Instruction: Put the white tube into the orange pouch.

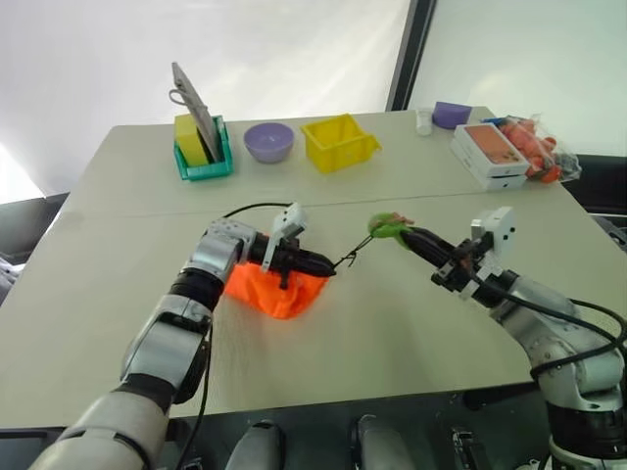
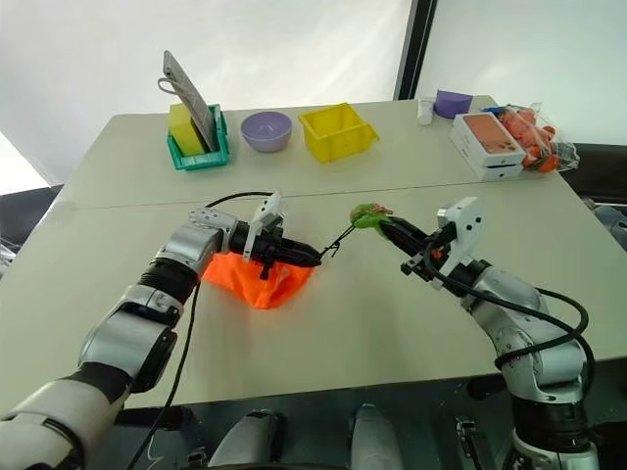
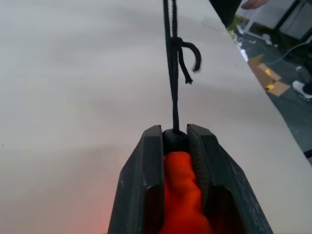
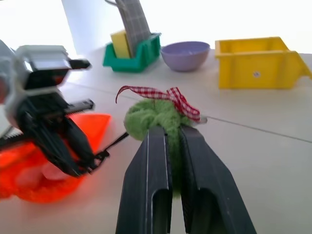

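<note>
Left fingers [image 3: 156,161] pinch the orange pouch [image 1: 277,287] mouth; right fingers [image 4: 195,161] clamp its green tag [image 4: 153,116].

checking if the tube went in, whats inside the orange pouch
Not visible. The orange pouch is bunched shut in the left tool, so its fabric hides any contents; no white tube shows.

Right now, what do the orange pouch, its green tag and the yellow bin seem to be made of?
Orange pouch: soft matte fabric; it slumps and bunches. Green tag: fuzzy, probably felt or yarn, topped with a red-checked ribbon bow. Yellow bin: rigid, smooth plastic by its look, with straight moulded walls.
</note>
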